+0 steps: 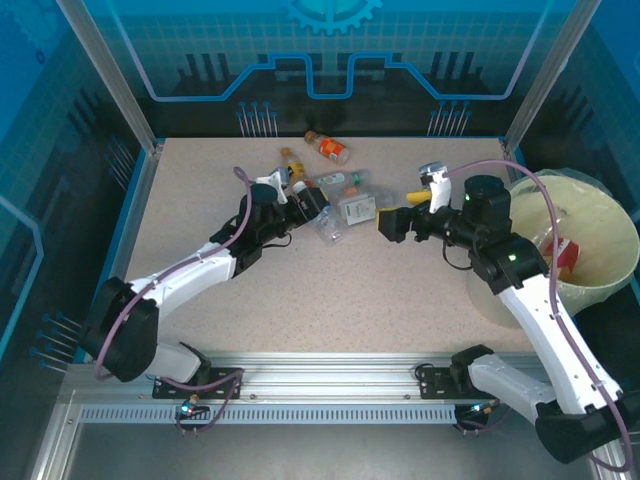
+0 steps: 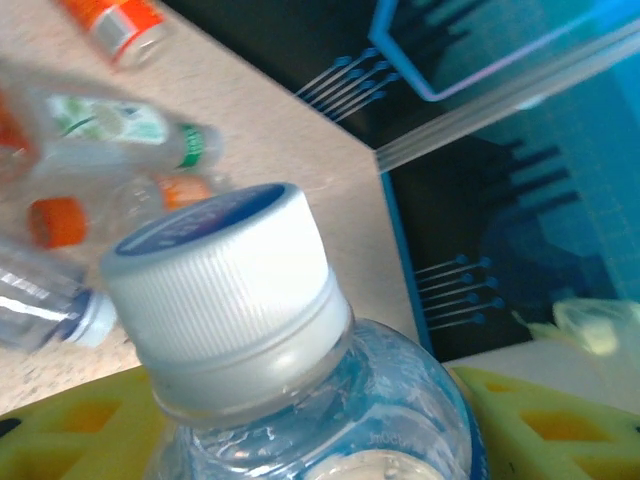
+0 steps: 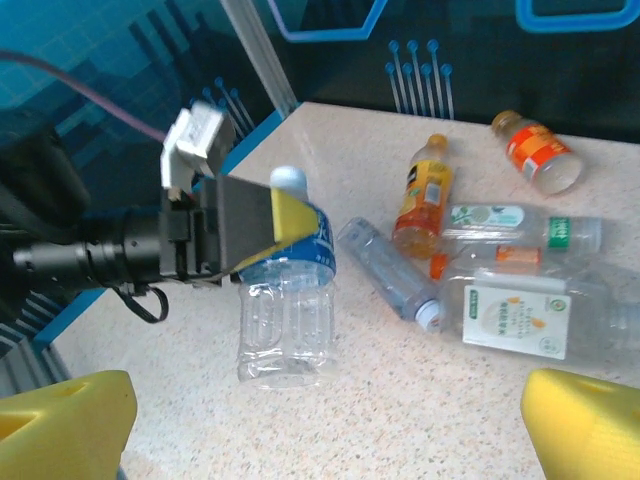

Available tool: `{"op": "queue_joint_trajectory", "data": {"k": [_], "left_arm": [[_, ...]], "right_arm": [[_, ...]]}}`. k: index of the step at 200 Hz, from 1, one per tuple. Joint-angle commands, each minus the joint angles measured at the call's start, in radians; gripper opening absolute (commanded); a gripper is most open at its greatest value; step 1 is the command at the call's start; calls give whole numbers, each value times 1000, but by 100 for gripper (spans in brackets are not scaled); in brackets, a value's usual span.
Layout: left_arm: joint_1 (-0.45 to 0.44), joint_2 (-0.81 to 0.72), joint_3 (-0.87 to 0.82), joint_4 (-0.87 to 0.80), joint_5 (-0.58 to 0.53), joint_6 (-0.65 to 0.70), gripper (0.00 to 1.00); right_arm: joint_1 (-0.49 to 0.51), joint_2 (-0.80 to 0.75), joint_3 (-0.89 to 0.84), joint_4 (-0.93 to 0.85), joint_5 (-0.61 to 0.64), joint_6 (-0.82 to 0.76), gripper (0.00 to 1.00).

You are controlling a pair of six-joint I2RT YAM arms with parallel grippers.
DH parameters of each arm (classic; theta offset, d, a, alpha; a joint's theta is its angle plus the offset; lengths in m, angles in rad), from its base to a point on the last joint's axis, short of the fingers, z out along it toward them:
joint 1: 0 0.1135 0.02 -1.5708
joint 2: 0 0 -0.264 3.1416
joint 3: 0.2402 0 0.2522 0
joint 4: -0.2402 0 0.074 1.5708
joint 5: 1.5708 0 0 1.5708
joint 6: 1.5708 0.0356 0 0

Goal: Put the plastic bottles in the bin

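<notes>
Clear bottle point(image 3: 285, 335) clamped in left gripper point(image 3: 293, 232) jaws, label partly hidden; right gripper point(image 3: 325, 428) jaws gaping, cropped at frame edge.

I count several bottles point(image 3: 285, 330) on the table point(image 1: 330, 300), one bin point(image 1: 610, 215), and two pincers of my own: left pincer point(image 1: 299, 198), right pincer point(image 1: 386, 224).

speckled beige table point(image 1: 330, 290), blue circuit-pattern walls point(image 1: 330, 50), aluminium rail point(image 1: 330, 365) in front.

Bottle point(image 3: 287, 320) is seen as clear glossy plastic, its cap point(image 2: 225, 290) as ribbed white plastic, table point(image 1: 350, 290) as speckled, matt.
</notes>
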Motion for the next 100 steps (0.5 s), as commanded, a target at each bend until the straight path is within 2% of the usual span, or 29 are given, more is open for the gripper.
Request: {"op": "queue_joint_trajectory", "data": {"k": [1, 39, 67, 100], "left_arm": [[-22, -50, 42, 101, 38, 139, 44], [-47, -41, 98, 160, 191, 242, 44], [-66, -27, 114, 229, 238, 266, 43], [-81, -10, 120, 317, 246, 255, 43]], "right_arm": [[39, 30, 53, -35, -62, -42, 100], [97, 112, 102, -61, -165, -81, 100], [135, 184, 153, -83, -191, -132, 100], [173, 286, 219, -130, -109, -149, 100]]}}
